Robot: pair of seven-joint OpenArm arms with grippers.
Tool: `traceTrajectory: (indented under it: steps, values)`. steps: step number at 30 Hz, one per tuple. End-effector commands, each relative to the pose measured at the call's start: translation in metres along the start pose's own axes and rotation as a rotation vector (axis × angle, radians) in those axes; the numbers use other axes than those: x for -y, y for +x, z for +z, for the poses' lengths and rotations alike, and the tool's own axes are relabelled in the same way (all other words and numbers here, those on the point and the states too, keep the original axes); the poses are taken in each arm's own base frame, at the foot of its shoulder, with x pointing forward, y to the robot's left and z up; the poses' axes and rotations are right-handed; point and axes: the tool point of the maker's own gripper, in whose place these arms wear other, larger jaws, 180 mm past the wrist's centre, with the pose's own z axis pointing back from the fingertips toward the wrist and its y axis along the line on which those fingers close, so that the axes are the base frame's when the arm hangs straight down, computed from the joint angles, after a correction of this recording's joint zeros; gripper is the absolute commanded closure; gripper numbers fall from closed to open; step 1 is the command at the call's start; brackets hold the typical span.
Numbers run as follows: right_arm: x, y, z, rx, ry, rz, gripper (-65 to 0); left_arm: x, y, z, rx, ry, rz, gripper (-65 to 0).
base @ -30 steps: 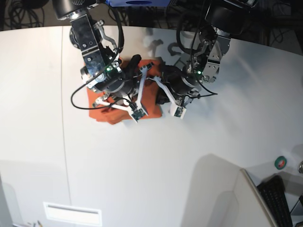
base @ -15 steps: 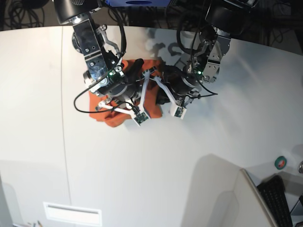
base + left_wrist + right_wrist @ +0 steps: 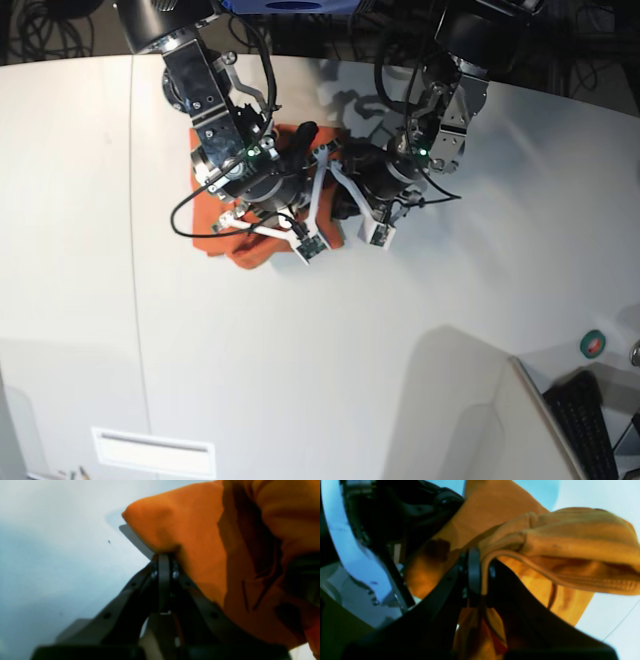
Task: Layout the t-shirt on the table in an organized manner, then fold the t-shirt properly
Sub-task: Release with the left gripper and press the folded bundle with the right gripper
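The t-shirt (image 3: 232, 240) is a plain orange cloth, bunched and folded into a compact heap on the far part of the white table (image 3: 330, 350), left of centre. Its thick hemmed folds (image 3: 572, 562) lift off the surface.

T-shirt (image 3: 240, 245): plain orange, no print; folds shade to dark rust and brown in the wrist views, with a stitched hem (image 3: 615, 585) in the same orange.
Table (image 3: 330, 350): white, with a thin grey seam line (image 3: 137, 300) on the left; bluish-white cast in the wrist views.
Left gripper (image 3: 163, 562): black, with silver screw heads.
Right gripper (image 3: 476, 572): black.
Arms: black and grey housings, black cables, small green lights (image 3: 252, 152).
Round item (image 3: 593, 344), near right: green with a red centre.
Keyboard (image 3: 585, 425), near right corner: black.
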Motion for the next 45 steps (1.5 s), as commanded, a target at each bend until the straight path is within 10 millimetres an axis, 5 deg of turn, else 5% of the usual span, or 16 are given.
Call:
traceTrajectory:
  steps: [1, 10, 16, 19, 26, 28, 33, 37, 39, 44, 45]
  values:
    - [0.002, 0.017, 0.003, 0.053, -0.004, -0.010, 0.0, -0.002, 0.012, 0.001, 0.031, -0.001, -0.010, 0.0]
    - [0.000, 0.018, 0.003, 0.054, 0.000, -0.007, 0.0, -0.006, 0.014, 0.006, 0.038, 0.004, -0.023, 0.0]
    - [-0.001, 0.015, 0.003, 0.049, 0.003, -0.009, -33.9, -0.034, 0.016, 0.053, 0.055, 0.071, -0.063, 0.0]
    - [-0.003, 0.016, 0.004, 0.053, 0.004, -0.008, -41.1, -0.071, 0.019, 0.090, 0.086, 0.182, -0.017, 0.0]
    - [-0.008, 0.021, 0.004, 0.061, 0.016, -0.007, -41.0, -0.142, 0.016, 0.157, 0.126, 0.403, 0.043, 0.0]
    - [-0.026, 0.026, 0.005, 0.068, 0.046, 0.045, -41.0, -0.158, 0.012, 0.170, 0.131, 0.453, 0.069, 0.0]
    - [-0.069, 0.029, 0.009, 0.078, 0.119, 0.157, -41.0, -0.188, 0.001, 0.190, 0.135, 0.541, 0.128, 0.0]
    - [-0.068, 0.034, 0.019, 0.082, 0.110, 0.169, -40.5, -0.198, 0.002, 0.199, 0.146, 0.574, 0.142, 0.0]
    - [-0.053, 0.045, 0.030, 0.128, 0.074, 0.158, -34.5, -0.203, 0.002, 0.204, 0.153, 0.591, 0.148, 0.0]
    - [0.000, 0.044, 0.036, 0.140, -0.037, 0.035, 0.0, -0.213, -0.002, 0.213, 0.155, 0.621, 0.169, 0.0]
    - [0.002, 0.042, 0.036, 0.137, -0.040, 0.030, 0.0, -0.212, -0.004, 0.211, 0.150, 0.616, 0.170, 0.0]
